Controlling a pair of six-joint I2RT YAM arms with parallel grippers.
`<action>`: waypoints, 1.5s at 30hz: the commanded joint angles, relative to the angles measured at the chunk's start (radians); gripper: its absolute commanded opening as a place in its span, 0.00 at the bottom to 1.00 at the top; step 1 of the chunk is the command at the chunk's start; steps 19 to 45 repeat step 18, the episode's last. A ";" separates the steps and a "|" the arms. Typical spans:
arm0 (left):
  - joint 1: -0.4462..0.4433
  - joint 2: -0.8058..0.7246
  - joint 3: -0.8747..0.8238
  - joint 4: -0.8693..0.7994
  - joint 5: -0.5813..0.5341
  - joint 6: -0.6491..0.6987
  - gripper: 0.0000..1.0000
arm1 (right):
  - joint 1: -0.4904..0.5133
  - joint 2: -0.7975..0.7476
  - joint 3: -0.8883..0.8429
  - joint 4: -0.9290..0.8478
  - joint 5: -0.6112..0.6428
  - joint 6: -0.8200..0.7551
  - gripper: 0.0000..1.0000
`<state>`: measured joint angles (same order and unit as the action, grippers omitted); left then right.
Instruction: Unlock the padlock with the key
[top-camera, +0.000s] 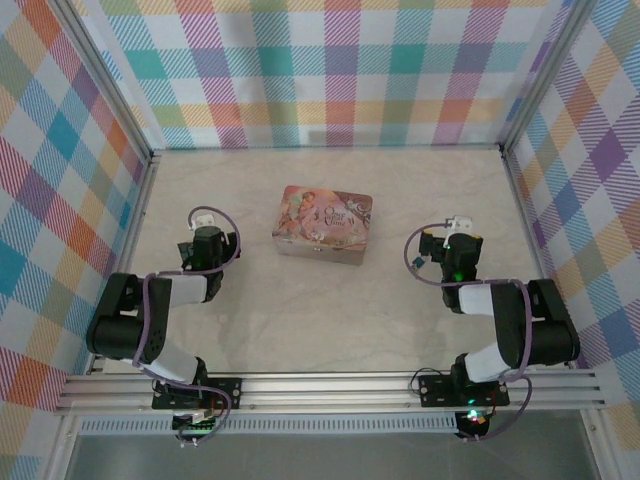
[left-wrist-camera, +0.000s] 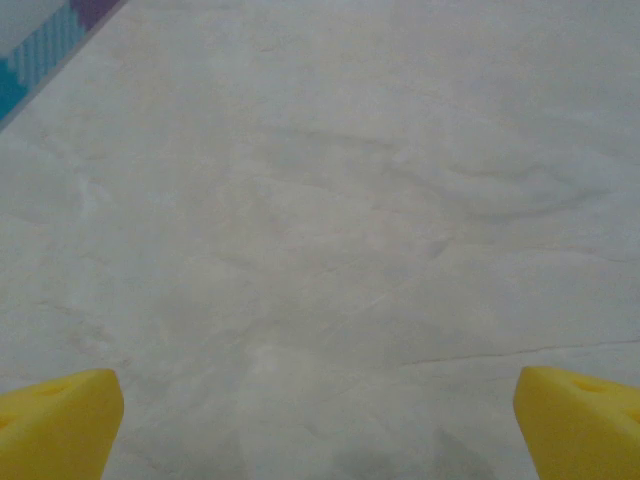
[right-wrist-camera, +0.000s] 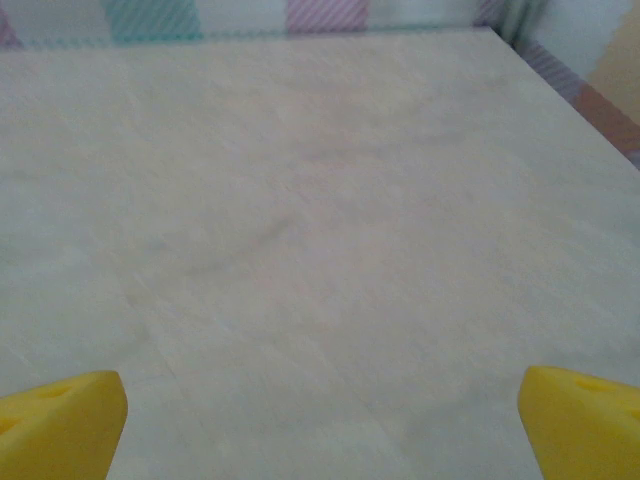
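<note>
A pink illustrated tin (top-camera: 323, 224) lies in the middle of the marble table. A tiny dark-silvery speck (top-camera: 318, 251) sits at the middle of the tin's front wall. It looks like the padlock but is too small to be sure. I cannot make out a key. My left gripper (top-camera: 203, 243) moves left of the tin, and in the left wrist view it (left-wrist-camera: 320, 425) is open over bare table with nothing between its yellow fingertips (left-wrist-camera: 60, 420). My right gripper (top-camera: 453, 247) moves right of the tin. The right wrist view shows it (right-wrist-camera: 320, 420) open too, yellow fingertips (right-wrist-camera: 60, 420) wide apart.
Plaid walls with metal frame posts (top-camera: 120, 110) close in the table on the left, back and right. Both arms reach out over the table from their bases on the front rail (top-camera: 330, 385). Bare marble (top-camera: 330, 320) lies between the tin and the rail.
</note>
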<state>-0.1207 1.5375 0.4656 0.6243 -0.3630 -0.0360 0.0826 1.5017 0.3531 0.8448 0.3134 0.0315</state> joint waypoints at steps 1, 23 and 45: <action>0.009 0.046 -0.097 0.319 0.063 0.039 1.00 | -0.031 0.020 0.043 -0.011 -0.119 0.017 0.99; 0.013 0.025 -0.067 0.224 0.053 0.027 1.00 | -0.038 0.031 0.032 0.034 -0.137 0.008 1.00; 0.013 0.025 -0.067 0.224 0.053 0.027 1.00 | -0.038 0.031 0.032 0.034 -0.137 0.008 1.00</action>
